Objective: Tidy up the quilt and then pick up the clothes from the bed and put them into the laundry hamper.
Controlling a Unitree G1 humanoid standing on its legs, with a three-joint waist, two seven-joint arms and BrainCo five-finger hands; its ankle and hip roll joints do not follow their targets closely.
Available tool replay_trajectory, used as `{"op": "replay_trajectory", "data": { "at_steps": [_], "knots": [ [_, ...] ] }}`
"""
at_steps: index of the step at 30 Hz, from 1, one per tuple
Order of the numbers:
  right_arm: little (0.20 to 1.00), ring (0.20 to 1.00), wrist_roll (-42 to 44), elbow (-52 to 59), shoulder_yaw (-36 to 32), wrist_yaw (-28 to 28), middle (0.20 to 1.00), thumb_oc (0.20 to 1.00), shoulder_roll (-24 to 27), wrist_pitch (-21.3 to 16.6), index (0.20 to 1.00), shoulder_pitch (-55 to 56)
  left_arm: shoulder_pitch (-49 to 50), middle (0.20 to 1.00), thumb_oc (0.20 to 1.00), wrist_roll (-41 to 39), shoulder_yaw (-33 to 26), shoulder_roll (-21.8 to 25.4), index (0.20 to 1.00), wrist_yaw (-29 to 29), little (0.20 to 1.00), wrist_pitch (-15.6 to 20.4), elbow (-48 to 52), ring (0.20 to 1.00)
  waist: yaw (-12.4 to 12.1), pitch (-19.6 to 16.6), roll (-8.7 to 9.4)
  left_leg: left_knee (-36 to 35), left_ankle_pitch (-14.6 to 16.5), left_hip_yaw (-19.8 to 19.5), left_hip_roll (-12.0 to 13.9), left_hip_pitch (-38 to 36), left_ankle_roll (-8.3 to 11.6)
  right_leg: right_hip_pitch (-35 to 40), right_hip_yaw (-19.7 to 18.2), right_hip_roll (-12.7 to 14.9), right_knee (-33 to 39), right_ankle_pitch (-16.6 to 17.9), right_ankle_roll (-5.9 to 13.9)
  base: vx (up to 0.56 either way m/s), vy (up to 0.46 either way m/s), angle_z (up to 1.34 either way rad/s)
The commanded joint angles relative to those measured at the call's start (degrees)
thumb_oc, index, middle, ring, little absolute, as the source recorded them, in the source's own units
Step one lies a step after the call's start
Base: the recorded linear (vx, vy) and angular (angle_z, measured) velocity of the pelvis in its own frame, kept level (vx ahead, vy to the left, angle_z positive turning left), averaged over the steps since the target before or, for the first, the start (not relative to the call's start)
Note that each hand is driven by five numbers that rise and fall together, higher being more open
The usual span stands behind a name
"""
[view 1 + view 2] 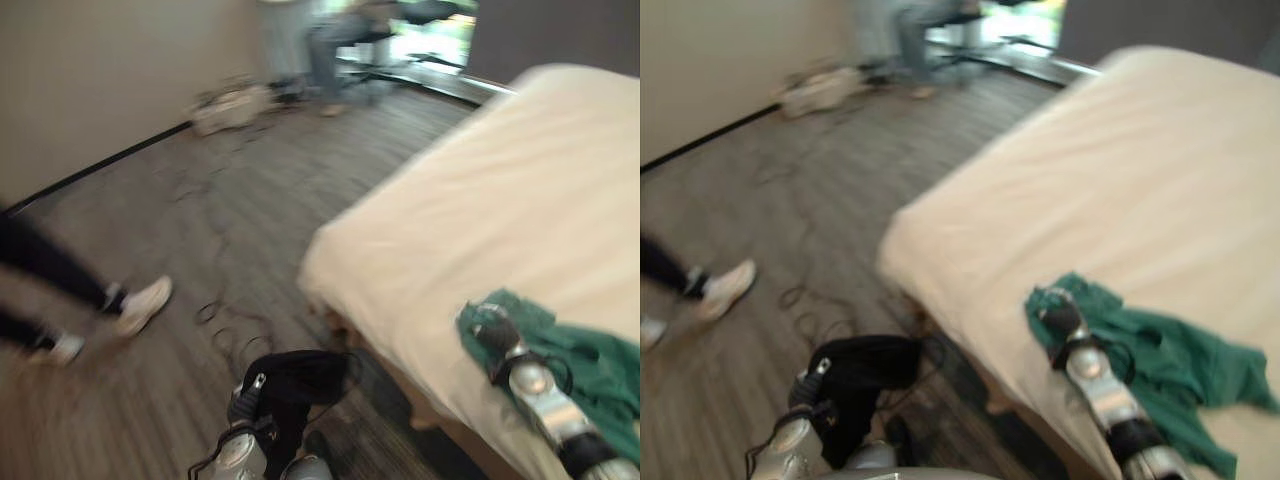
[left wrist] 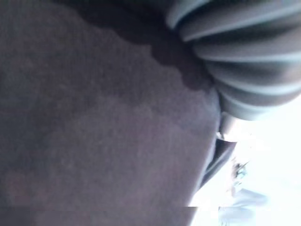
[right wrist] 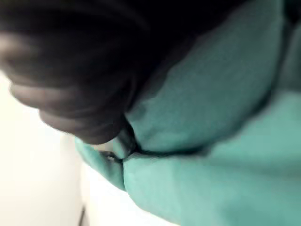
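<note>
A green garment [image 1: 580,365] lies crumpled on the cream quilt [image 1: 500,200] near the bed's near corner. My right hand [image 1: 1060,318] sits on the garment's left edge, and green cloth [image 3: 202,108] is bunched up against it in the right wrist view. A black garment [image 1: 300,378] hangs above the floor beside the bed, draped over my left hand [image 1: 248,398]. Dark cloth [image 2: 103,122] lies right against that hand in the left wrist view. The quilt is spread smooth over the bed.
A person's legs in white shoes [image 1: 140,305] stand on the grey floor at the left. Loose cables [image 1: 225,325] lie on the floor near the bed corner. A pale heap [image 1: 230,105] rests by the far wall, with a chair [image 1: 400,25] and another person beyond.
</note>
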State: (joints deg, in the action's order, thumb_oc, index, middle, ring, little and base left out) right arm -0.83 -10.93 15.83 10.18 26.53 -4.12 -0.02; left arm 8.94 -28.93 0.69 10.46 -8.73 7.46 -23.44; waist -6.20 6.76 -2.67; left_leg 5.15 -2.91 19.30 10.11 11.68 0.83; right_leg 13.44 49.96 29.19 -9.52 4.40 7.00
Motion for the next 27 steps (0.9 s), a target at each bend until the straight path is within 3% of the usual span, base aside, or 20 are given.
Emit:
{"op": "replay_trajectory", "data": {
  "at_steps": [1,2,3,4,5,6,7,10,11,17,18,21,25,27],
  "knots": [
    [0.200,0.200,-4.0,7.5,-6.7,-0.3,0.200,0.200,-2.8,-5.3,0.200,-2.2,-3.5,0.200,0.200,4.2,-1.2,8.2,0.200,-0.3,0.200,3.8,2.3,0.200,0.1,2.0,2.87,-9.0,-6.7,3.9,10.7,-6.3,11.80,-3.6,-7.1,2.4,3.4,8.5,8.00,0.31,0.302,1.02],
    [0.200,0.200,-2.6,8.9,-8.1,-0.7,0.200,0.200,-3.5,-5.6,0.200,0.0,-4.3,0.200,0.200,4.4,-0.4,8.4,0.200,-0.7,0.200,4.2,2.2,0.200,2.1,2.2,3.09,-9.2,-6.1,2.4,9.0,-5.8,11.32,-6.4,-15.6,-0.6,3.5,7.0,8.00,0.54,0.618,1.80],
    [0.200,0.200,0.6,10.9,-9.9,-1.7,0.200,0.200,-4.8,-7.0,0.200,4.0,-5.1,0.200,0.200,5.6,1.2,8.5,0.200,-0.5,0.200,4.7,2.5,0.200,4.4,2.9,2.70,-9.4,-5.3,0.5,5.3,-7.0,9.53,-10.6,-27.2,-7.2,2.8,1.3,7.35,0.33,0.437,2.51],
    [0.200,0.200,0.7,11.0,-10.0,-1.8,0.200,0.200,-4.7,-7.0,0.200,4.1,-5.1,0.200,0.200,5.7,1.3,8.5,0.200,-0.5,0.200,4.7,2.5,0.200,4.3,2.8,2.67,-9.5,-5.4,0.6,5.4,-6.9,9.49,-10.9,-27.3,-7.2,2.6,1.2,7.31,0.30,0.416,2.69],
    [0.200,0.200,1.6,12.1,-10.9,-2.3,0.200,0.200,-5.0,-7.4,0.200,5.7,-5.3,0.200,0.200,6.8,1.8,8.8,0.200,-0.3,0.200,4.6,2.9,0.200,5.0,3.2,2.54,-9.6,-4.6,-0.4,4.1,-7.9,9.03,-12.1,-28.9,-9.2,1.6,-0.8,6.84,0.07,0.100,2.00],
    [0.200,0.200,1.6,12.2,-11.0,-2.4,0.200,0.200,-5.0,-7.4,0.200,5.8,-5.3,0.200,0.200,6.9,1.9,8.8,0.200,-0.3,0.200,4.6,2.9,0.200,4.9,3.1,2.50,-9.7,-4.7,-0.4,4.1,-7.7,8.98,-12.3,-28.9,-9.2,1.5,-0.8,6.79,0.22,0.262,0.80],
    [0.200,0.200,2.2,11.9,-12.5,-2.7,0.200,0.200,-5.2,-8.0,0.200,7.6,-6.4,0.200,0.200,9.6,3.0,9.2,0.200,0.2,0.200,4.3,2.8,0.200,6.4,3.8,2.44,-9.9,-3.2,-2.2,1.8,-9.6,7.92,-14.5,-29.6,-13.4,1.0,-4.0,5.59,0.21,0.214,0.43],
    [0.200,0.200,4.2,7.8,-13.2,-2.4,0.200,0.200,-6.9,-7.8,0.200,8.8,-7.7,0.200,0.200,11.3,3.4,8.1,0.200,0.1,0.200,3.7,0.6,0.200,8.1,4.1,2.98,-9.9,-0.6,-4.3,-1.7,-12.6,6.34,-15.5,-32.1,-18.1,4.2,-5.1,4.52,0.22,0.147,1.10],
    [0.200,0.200,6.7,5.0,-13.0,-2.6,0.200,0.200,-7.9,-7.6,0.200,9.4,-7.7,0.200,0.200,12.3,3.4,7.2,0.200,0.1,0.200,3.7,-0.6,0.200,8.3,3.9,3.71,-9.2,1.2,-4.8,-3.7,-14.1,5.40,-13.6,-33.5,-18.7,7.9,-5.0,4.21,0.13,0.050,1.73],
    [0.200,0.200,6.9,-4.2,-11.1,-3.0,0.200,0.200,-8.4,-5.2,0.200,9.5,-6.5,0.200,0.200,12.8,3.1,4.7,0.200,0.0,0.200,3.6,-2.1,0.200,7.1,2.4,3.92,-8.8,1.9,-4.7,-4.5,-15.9,5.32,-10.0,-33.8,-18.9,11.2,-3.9,3.68,0.11,-0.009,0.69],
    [0.200,0.200,-0.5,-43.9,-5.3,1.8,0.200,0.200,-10.0,3.7,0.200,-3.1,-12.2,0.200,0.200,17.1,6.6,5.3,0.200,-0.7,0.200,-1.6,-33.9,0.200,1.2,4.5,4.71,-10.1,1.8,-9.0,-5.7,-14.5,3.93,-15.3,-31.4,-19.7,5.3,-4.7,4.11,0.14,-0.038,0.17],
    [0.200,0.200,0.2,-40.6,-5.4,1.6,0.200,0.200,-9.7,3.1,0.200,-2.0,-11.8,0.200,0.200,15.9,6.5,5.2,0.200,-0.5,0.200,-1.2,-31.4,0.200,1.7,4.4,4.68,-10.1,2.2,-9.2,-6.3,-14.7,3.80,-14.4,-32.4,-20.1,7.4,-4.4,3.87,0.14,-0.057,-0.04],
    [0.200,0.200,-2.1,-35.1,-4.0,0.2,0.200,0.200,-8.1,2.9,0.200,-0.6,-12.1,0.200,0.200,16.2,7.1,5.4,0.200,0.4,0.200,-1.0,-26.8,0.200,2.5,4.3,3.95,-10.1,3.5,-9.2,-6.2,-16.3,4.62,-12.4,-30.2,-20.1,9.9,-4.0,3.27,0.18,-0.080,0.19],
    [0.200,0.200,-2.1,-32.6,-4.0,-0.4,0.200,0.200,-6.6,2.4,0.200,-1.2,-12.3,0.200,0.200,16.0,7.3,5.8,0.200,0.4,0.200,-0.9,-24.3,0.200,2.8,5.1,3.41,-4.2,5.2,-9.0,-6.0,-15.9,5.55,-11.0,-28.9,-19.9,11.6,-4.0,2.89,0.12,-0.076,0.16]
  ]
}}
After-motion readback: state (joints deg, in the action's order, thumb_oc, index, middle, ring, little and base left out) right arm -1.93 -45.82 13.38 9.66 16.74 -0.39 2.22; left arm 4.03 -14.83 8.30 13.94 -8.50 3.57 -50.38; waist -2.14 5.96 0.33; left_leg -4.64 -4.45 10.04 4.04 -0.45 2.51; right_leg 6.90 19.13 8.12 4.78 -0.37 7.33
